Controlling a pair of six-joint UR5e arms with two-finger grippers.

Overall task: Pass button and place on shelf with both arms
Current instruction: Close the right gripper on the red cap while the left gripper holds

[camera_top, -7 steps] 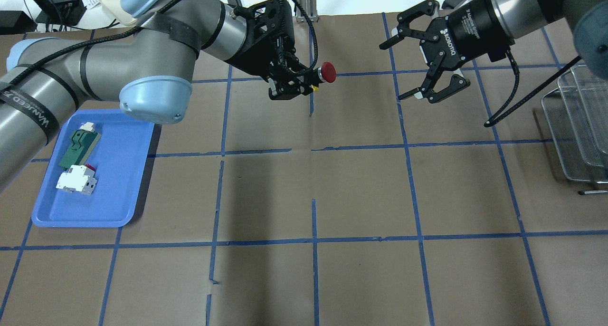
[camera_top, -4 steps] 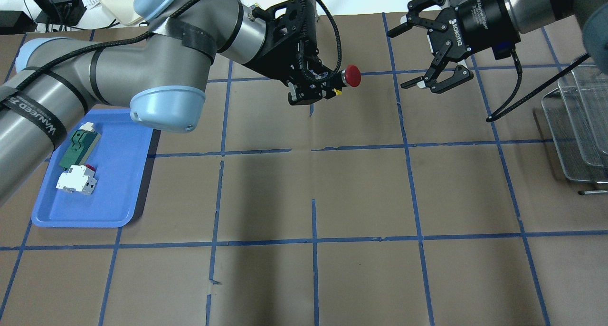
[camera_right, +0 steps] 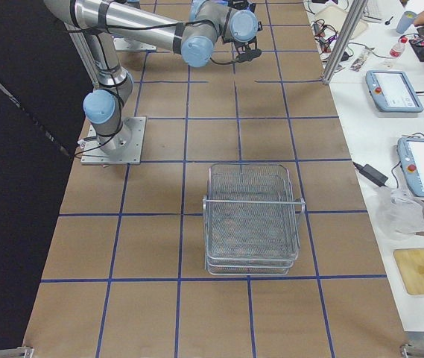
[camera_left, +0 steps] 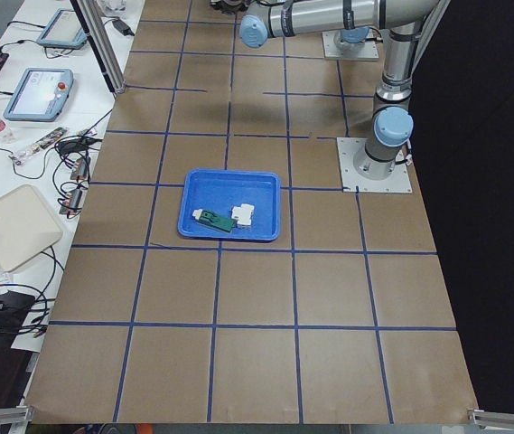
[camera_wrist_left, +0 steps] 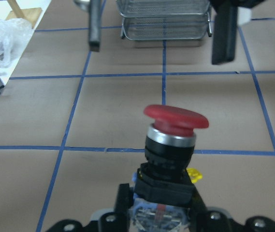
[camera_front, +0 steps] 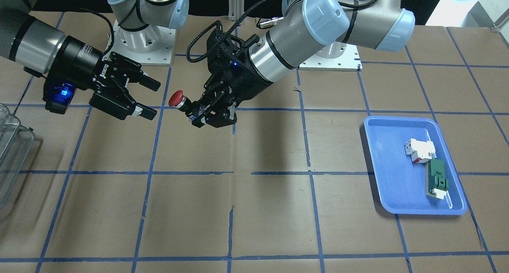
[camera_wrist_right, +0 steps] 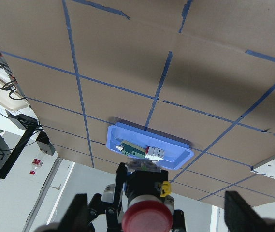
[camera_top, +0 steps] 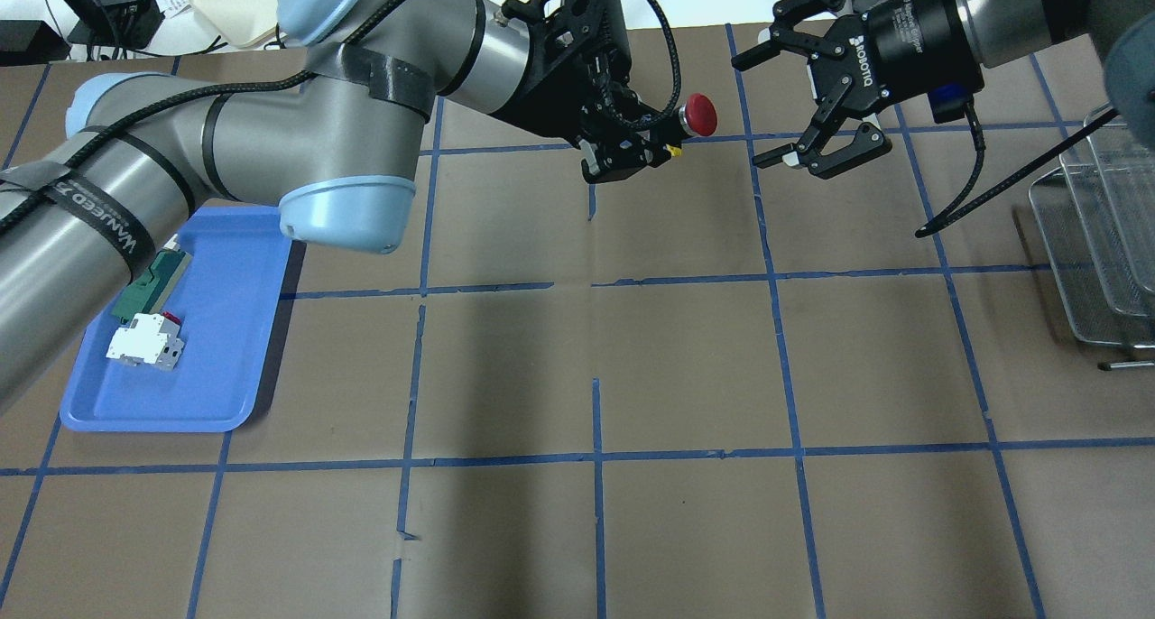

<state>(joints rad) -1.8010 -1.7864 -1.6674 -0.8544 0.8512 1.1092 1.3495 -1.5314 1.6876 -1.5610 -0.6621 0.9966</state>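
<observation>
The button [camera_top: 699,115], with a red mushroom cap and a black body, is held by its rear end in my left gripper [camera_top: 666,139], which is shut on it above the table. The cap points at my right gripper [camera_top: 753,109], which is open and empty, a short gap from the cap. The front-facing view shows the same: the button [camera_front: 175,98], the left gripper [camera_front: 193,110] and the right gripper [camera_front: 154,98]. In the left wrist view the button [camera_wrist_left: 176,118] faces the right gripper's fingers [camera_wrist_left: 223,38]. The wire-mesh shelf [camera_top: 1096,240] stands at the table's right edge.
A blue plastic tray [camera_top: 207,402] at the left holds a white block [camera_top: 144,341] and a green flat part [camera_top: 149,281]. Brown paper with blue tape lines covers the table. The right arm's cable [camera_top: 984,195] hangs between the right gripper and the shelf.
My left arm has carried the button to the right and farther back, closing on the right gripper. The right gripper has hardly moved and stayed open.
</observation>
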